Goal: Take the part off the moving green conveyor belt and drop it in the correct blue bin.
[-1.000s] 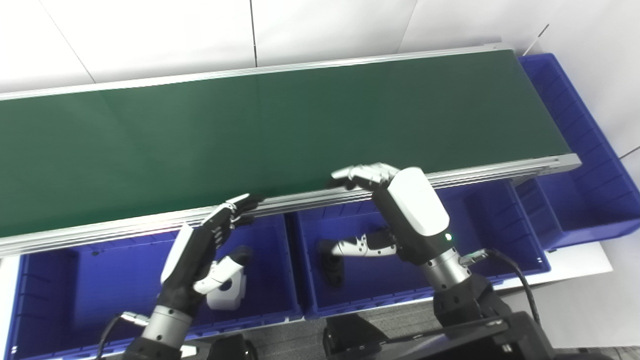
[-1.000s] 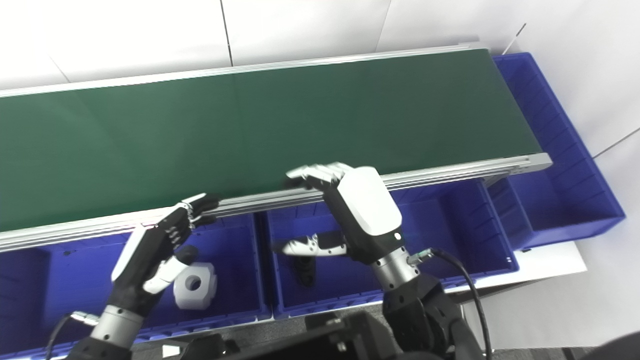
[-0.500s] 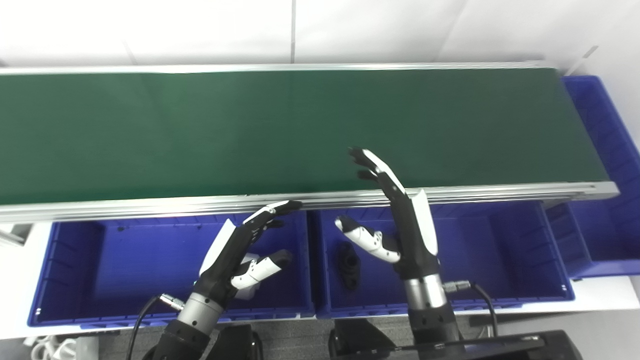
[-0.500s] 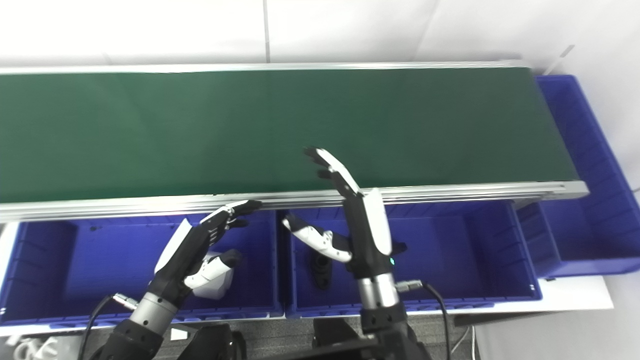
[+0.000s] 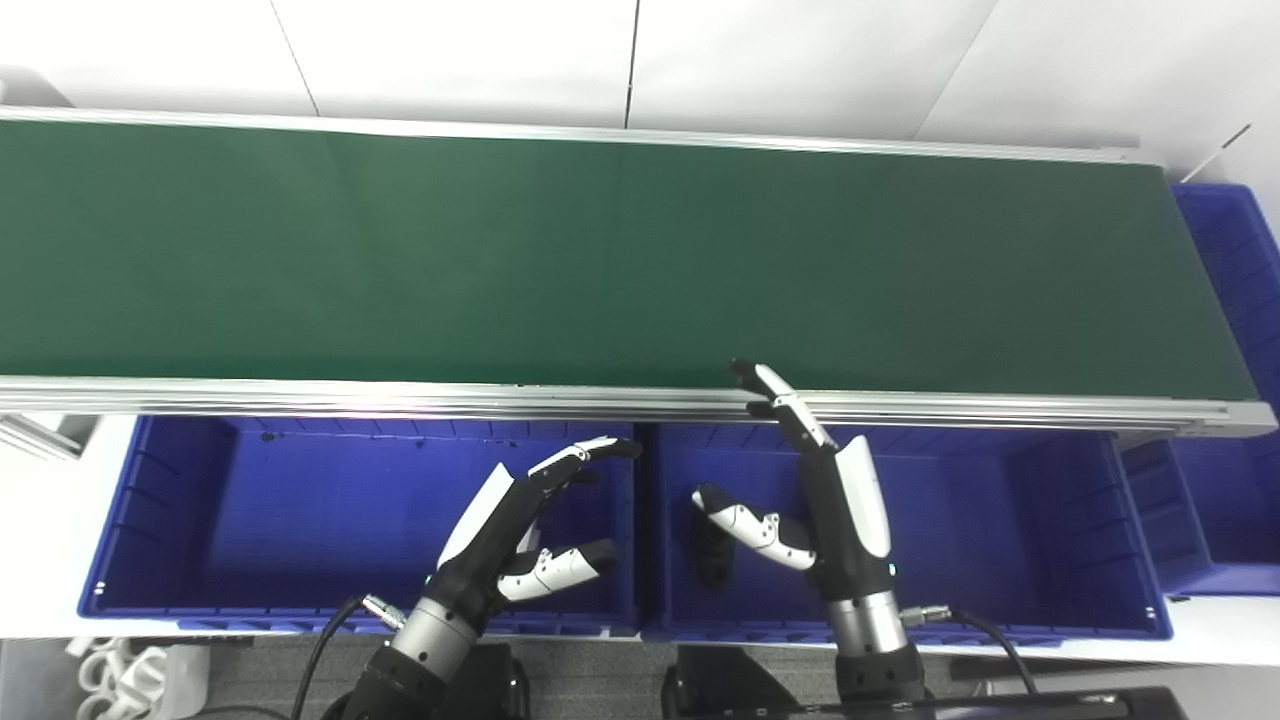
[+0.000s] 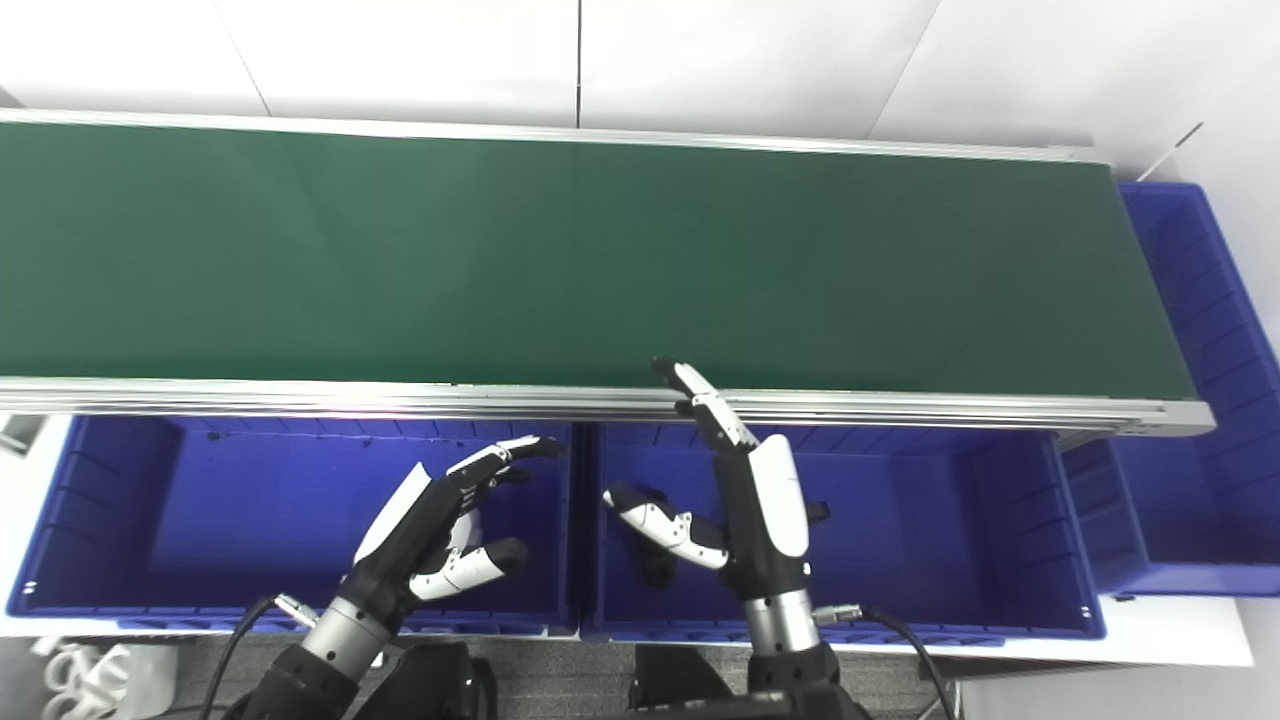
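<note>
Both head cameras look steeply down from the near side, facing the far wall. Each takes in the green conveyor belt [image 5: 620, 260] running left to right, the blue bins [image 5: 330, 520] along its near edge, and both arms rising from the bottom. The right eye view sits slightly rightward, showing everything shifted a little left

A white panelled wall [image 5: 450, 55] rises behind everything. A white table [image 5: 45, 520] shows at the left edge, with white coiled cable [image 5: 100, 665] lying below its near-left corner.
</note>
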{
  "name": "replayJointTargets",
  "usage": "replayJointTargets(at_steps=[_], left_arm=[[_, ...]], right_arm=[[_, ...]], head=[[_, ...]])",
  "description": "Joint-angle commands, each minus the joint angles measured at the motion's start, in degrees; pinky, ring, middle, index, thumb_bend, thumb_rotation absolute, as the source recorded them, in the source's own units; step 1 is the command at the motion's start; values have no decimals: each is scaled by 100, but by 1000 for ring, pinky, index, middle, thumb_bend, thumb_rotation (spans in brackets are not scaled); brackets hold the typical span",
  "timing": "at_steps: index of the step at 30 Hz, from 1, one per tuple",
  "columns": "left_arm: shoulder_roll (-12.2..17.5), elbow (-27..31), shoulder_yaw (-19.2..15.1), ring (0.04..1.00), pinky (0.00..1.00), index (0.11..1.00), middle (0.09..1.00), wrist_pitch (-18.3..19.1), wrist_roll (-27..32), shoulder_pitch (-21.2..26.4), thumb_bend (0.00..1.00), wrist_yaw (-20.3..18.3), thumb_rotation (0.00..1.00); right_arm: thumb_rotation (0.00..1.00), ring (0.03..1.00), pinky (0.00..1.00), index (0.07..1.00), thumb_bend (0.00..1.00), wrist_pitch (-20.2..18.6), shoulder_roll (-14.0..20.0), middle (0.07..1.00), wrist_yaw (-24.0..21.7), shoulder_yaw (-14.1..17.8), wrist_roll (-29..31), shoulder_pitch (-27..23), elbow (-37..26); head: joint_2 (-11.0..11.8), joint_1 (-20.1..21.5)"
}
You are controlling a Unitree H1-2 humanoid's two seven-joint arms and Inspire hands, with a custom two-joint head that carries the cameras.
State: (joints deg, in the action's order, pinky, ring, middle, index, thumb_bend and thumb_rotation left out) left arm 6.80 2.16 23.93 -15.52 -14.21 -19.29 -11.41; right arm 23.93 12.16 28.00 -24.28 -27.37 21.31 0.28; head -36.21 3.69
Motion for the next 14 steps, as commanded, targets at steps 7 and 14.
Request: replayJointTargets(at_steps=[7,14], left_arm=[[-79,-6,-15,882,783,772,854,-306,-11,35,725,102,785],[-75,-172,-19,877,767,773,848,-434,-84,63,749,154,803]], right_arm=[[725,824,720,860,657,299,15,879,55,-132,232,-17,-15],[713,809,695,858,661,299,47,875,152,-248,272,-93,157]], head=[[94,51],[271,70]])
